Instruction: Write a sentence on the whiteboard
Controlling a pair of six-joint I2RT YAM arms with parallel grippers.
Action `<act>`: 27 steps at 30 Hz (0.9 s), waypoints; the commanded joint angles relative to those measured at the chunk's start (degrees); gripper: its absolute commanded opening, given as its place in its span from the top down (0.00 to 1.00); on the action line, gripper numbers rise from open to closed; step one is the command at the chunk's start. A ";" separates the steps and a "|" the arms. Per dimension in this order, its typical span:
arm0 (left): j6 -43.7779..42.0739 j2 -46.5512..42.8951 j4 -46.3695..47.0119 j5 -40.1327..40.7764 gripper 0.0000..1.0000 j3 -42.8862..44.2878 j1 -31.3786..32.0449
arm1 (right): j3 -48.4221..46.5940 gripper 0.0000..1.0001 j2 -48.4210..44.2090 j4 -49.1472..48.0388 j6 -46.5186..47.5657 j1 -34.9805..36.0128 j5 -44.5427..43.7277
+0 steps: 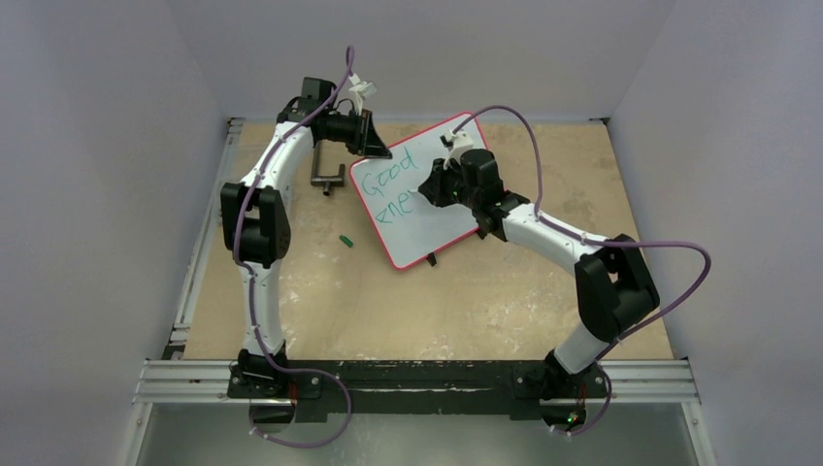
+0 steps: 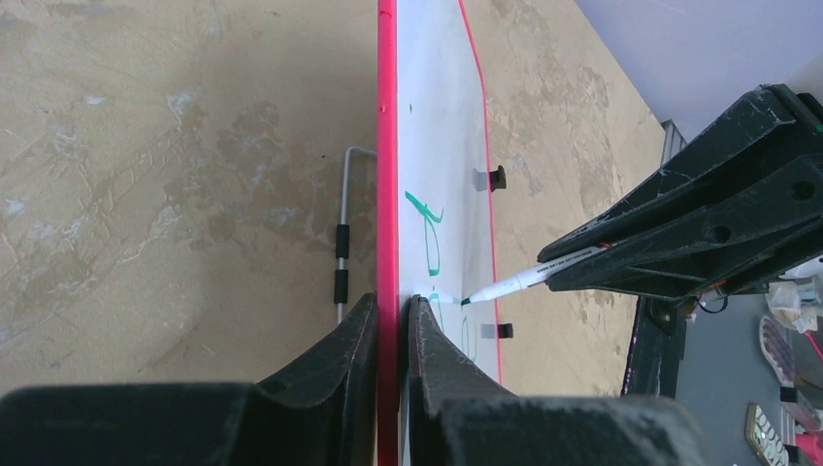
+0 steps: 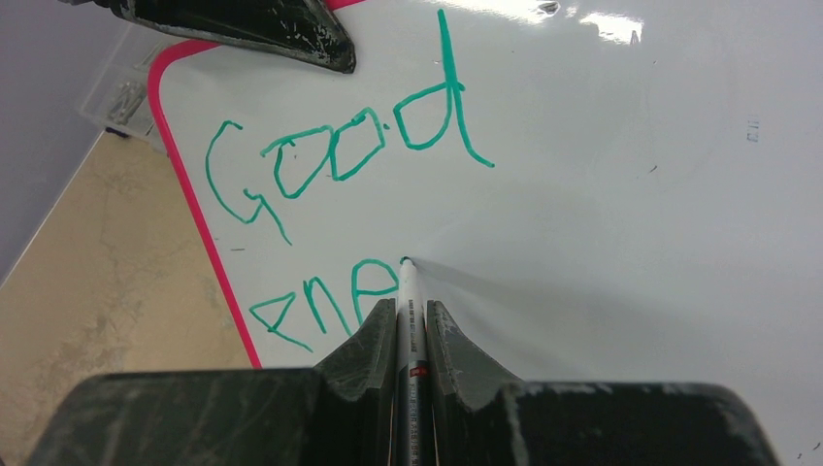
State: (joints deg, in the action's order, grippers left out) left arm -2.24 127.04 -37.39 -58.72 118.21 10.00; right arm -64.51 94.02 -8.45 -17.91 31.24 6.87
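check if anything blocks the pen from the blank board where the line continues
Nothing visible does. The pen in the right fingers has its tip at the board just after the green letters, and the surface to its right is bare. The left fingers clamp the board's edge, away from there.

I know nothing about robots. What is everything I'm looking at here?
whiteboard: one, white with a red frame, far middle of the table
writing: "Good" above "ene", green, on the board
marker: one, white with a green tip, tip on the board
small piece, perhaps a cap: one, green, on the table left of the board
metal bracket: one, grey, by the board's left corner
table: one, tan wood
left arm, right arm: white and black, near edge
left end effector: black, clamped on the board's red edge
right end effector: black, gripping the marker
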 commanded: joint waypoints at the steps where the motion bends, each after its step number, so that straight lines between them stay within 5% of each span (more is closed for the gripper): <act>1: -3.82 -3.38 0.89 -0.61 1.00 -0.18 0.55 | 2.64 1.00 -1.69 0.48 0.84 0.13 -2.66; 14: -3.81 -3.62 0.87 -0.78 1.00 -0.26 0.55 | 7.28 1.00 -4.95 1.59 0.16 0.48 -1.90; 27: -3.84 -3.73 0.93 -0.93 1.00 -0.42 0.55 | 1.31 1.00 -2.26 2.26 -0.50 0.56 -2.53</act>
State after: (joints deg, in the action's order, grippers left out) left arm -2.24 127.04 -37.41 -58.54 118.21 10.00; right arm -58.94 90.56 -6.72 -18.17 31.51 6.39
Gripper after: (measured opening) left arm 0.114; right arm 0.100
